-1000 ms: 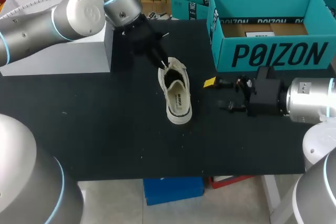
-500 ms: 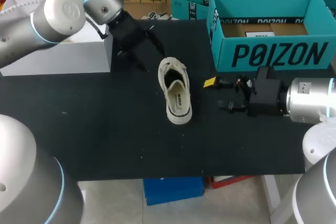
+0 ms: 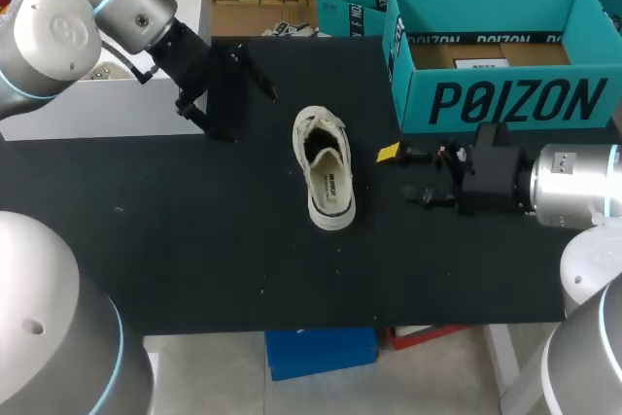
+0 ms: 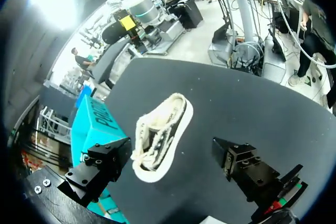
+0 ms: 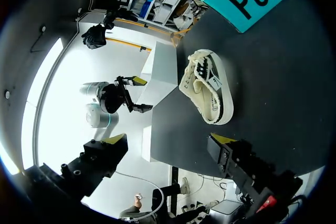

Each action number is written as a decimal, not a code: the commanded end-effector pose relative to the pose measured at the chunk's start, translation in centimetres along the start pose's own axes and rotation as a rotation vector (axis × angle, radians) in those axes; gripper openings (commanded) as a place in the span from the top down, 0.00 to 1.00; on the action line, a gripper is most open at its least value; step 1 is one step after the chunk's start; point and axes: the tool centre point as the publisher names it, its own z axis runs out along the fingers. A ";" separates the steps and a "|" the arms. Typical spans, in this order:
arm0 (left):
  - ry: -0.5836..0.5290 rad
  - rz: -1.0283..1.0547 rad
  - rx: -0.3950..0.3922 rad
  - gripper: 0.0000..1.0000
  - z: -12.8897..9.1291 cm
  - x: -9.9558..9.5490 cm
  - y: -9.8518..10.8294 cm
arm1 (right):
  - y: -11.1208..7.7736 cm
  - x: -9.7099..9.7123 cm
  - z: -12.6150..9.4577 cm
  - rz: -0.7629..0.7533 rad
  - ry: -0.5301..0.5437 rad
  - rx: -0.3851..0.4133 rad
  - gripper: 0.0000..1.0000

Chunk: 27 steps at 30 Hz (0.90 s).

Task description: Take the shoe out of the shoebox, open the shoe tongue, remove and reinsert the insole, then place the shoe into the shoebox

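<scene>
Wide look first: the black table [image 3: 194,240] carries everything, and the shoe [image 3: 326,167] stands on its sole near the middle, so let's place the rest from there. The teal shoebox [image 3: 505,99] sits open and looks to be without a shoe, past the shoe's laced end and off to the right arm's side, well apart from it. A white box [image 3: 107,104] sits on the shoe's other flank, to the left.

Now the arms. The left gripper [image 3: 233,104] hangs near the shoe's laced end on the left, fingers spread wide and holding nothing. Its wrist view shows the shoe [image 4: 160,137] ahead of the spread fingers and untouched. The right gripper [image 3: 408,175] waits on the shoe's right, also splayed and empty, with the shoe [image 5: 210,90] lying ahead of it.

So the shoe is out of the box, the mouth looks open and a printed insole shows inside. I read the insole pull as the job in hand.

To do it well, one gripper should pin the shoe by a side wall so that it cannot skid or tip. The other should come down into the mouth at the heel end and pinch only the insole's edge. Then peel it up and back along the shoe's length, keeping clear of the loose laces.
</scene>
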 end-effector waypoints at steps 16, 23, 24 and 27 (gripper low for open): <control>0.122 0.183 -0.097 0.00 -0.5 0.2 -1.6 | 0.0 0.0 0.0 0.000 -0.002 -0.001 0.00; 0.243 0.297 -0.134 0.00 1.3 -1.8 -1.4 | 0.0 0.0 0.0 0.000 -0.002 -0.001 0.00; 0.261 0.310 -0.137 0.00 1.6 -2.0 -1.2 | 0.0 0.0 0.0 0.000 -0.002 -0.001 0.00; 0.302 0.347 -0.153 0.00 2.8 -2.3 -0.9 | 0.0 0.0 0.0 0.000 -0.002 -0.001 0.00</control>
